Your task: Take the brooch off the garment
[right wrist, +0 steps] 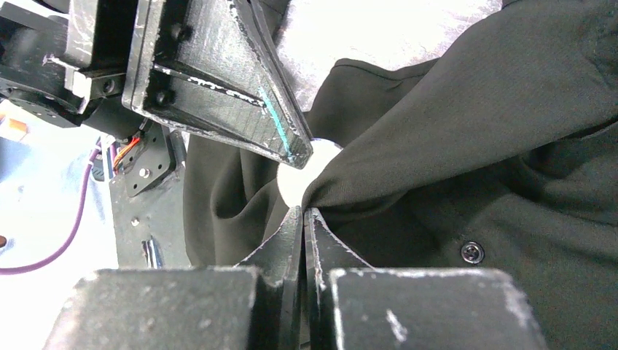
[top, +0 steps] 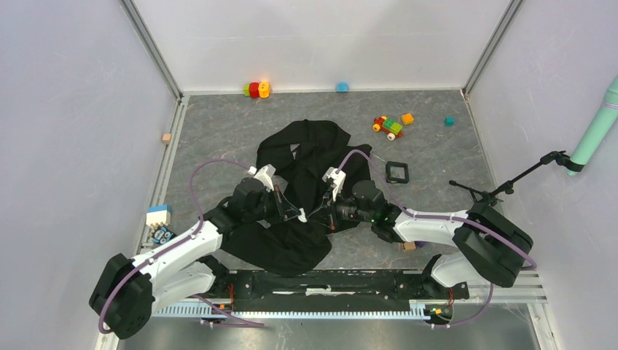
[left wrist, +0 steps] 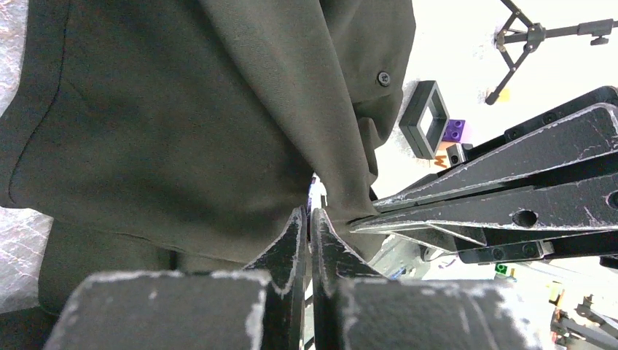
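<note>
Grey tabletop (top: 452,157) between white walls holds the black garment (top: 313,146), heaped mid-table. We judge the risk to be a shallow pinch slipping, or cloth riding along, once the grippers pull apart. Both arms reach low and inward, meeting tip to tip over the heap. Our right gripper (right wrist: 304,211) is clamped on a taut fold. Our left gripper (left wrist: 310,215) is closed, seemingly on the white brooch (right wrist: 295,182) touching that fold.

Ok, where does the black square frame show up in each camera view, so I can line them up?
Top external: the black square frame lies right of the garment, apart from it.
Left wrist: the frame is upper right, past the garment's edge, beside a purple block.
Right wrist: not in it.
Shared landmark: the black garment, which is in all three views.
</note>
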Controlling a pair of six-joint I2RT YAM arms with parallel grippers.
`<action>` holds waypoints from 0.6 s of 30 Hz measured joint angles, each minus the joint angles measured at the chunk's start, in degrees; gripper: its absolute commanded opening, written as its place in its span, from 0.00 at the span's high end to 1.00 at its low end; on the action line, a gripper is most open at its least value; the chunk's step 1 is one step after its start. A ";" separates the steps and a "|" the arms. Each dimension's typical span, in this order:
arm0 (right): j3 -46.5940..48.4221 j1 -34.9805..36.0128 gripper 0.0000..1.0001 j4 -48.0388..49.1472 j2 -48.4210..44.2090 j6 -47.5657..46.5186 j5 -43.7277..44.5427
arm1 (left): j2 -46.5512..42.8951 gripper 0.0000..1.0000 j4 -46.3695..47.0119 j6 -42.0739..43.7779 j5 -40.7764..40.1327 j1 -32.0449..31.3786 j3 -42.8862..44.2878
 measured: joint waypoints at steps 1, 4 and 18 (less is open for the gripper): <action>0.04 0.00 0.96 -0.17 0.07 0.00 0.28 | 0.00 0.98 0.00 0.07 -0.04 0.00 0.00; 0.66 0.00 0.95 -1.84 0.63 0.15 1.68 | -0.17 0.98 0.00 0.70 -0.44 0.00 -0.20; 4.09 0.35 0.91 -6.12 5.33 1.14 4.39 | 1.66 0.98 -2.14 3.89 -1.14 -0.28 -0.04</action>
